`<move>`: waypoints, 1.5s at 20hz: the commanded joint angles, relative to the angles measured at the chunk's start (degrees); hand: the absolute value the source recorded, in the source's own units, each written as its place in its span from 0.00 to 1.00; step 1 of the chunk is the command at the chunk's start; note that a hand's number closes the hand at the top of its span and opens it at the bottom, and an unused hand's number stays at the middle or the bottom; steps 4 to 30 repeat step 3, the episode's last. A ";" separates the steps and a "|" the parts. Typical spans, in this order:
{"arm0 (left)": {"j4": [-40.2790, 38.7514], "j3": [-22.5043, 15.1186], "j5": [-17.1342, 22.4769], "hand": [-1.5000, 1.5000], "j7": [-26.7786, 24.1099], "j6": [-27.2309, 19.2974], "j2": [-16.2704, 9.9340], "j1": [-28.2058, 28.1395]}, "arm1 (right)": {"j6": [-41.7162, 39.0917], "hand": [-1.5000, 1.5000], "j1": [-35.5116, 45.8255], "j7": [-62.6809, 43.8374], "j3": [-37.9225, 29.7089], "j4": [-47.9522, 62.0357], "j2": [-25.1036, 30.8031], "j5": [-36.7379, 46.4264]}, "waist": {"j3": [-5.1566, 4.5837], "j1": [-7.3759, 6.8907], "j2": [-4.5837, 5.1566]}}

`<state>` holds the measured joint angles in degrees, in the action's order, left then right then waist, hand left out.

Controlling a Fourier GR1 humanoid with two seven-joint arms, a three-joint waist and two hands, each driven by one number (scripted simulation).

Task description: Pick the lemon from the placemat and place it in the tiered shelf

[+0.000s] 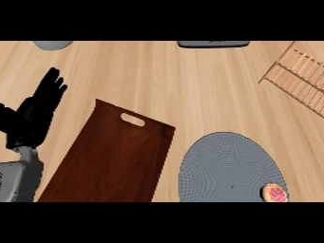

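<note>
Left hand at left edge, fingers straight, spread upward, thumb out, holding nothing, beside dark tray.

1. Dark wooden tray with a handle cutout, lying flat on the counter.
2. Grey rounded object, up and left of the tray, cut by the top edge.
3. Dark flat object, up and right of the tray, also cut off.

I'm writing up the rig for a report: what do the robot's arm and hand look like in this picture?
Only the left arm shows. Its forearm is grey, a rounded casing with small dark markings on its side. The robot hand is plain black, with slim fingers and a thicker thumb. No cables are visible.
</note>
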<state>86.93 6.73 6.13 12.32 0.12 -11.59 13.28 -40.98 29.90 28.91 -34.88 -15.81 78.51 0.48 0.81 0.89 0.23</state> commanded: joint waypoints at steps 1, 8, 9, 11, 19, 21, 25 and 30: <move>0.73 0.54 1.11 0.50 0.87 0.73 -0.40 -0.66 | -10.11 0.00 -3.99 12.23 0.22 -2.02 -0.62 -0.12 | 0.15 1.08 -0.45; -0.84 1.39 1.29 0.50 0.09 0.96 -0.93 0.08 | -8.83 0.00 -4.05 12.25 0.48 -3.29 -0.62 -0.23 | 0.01 0.42 0.08; -0.84 1.39 1.29 0.50 0.09 0.96 -0.93 0.08 | -8.83 0.00 -4.05 12.25 0.48 -3.29 -0.62 -0.23 | 0.01 0.42 0.08; -0.84 1.39 1.29 0.50 0.09 0.96 -0.93 0.08 | -8.83 0.00 -4.05 12.25 0.48 -3.29 -0.62 -0.23 | 0.01 0.42 0.08; -0.84 1.39 1.29 0.50 0.09 0.96 -0.93 0.08 | -8.83 0.00 -4.05 12.25 0.48 -3.29 -0.62 -0.23 | 0.01 0.42 0.08; -0.84 1.39 1.29 0.50 0.09 0.96 -0.93 0.08 | -8.83 0.00 -4.05 12.25 0.48 -3.29 -0.62 -0.23 | 0.01 0.42 0.08; -0.84 1.39 1.29 0.50 0.09 0.96 -0.93 0.08 | -8.83 0.00 -4.05 12.25 0.48 -3.29 -0.62 -0.23 | 0.01 0.42 0.08; -0.84 1.39 1.29 0.50 0.09 0.96 -0.93 0.08 | -8.83 0.00 -4.05 12.25 0.48 -3.29 -0.62 -0.23 | 0.01 0.42 0.08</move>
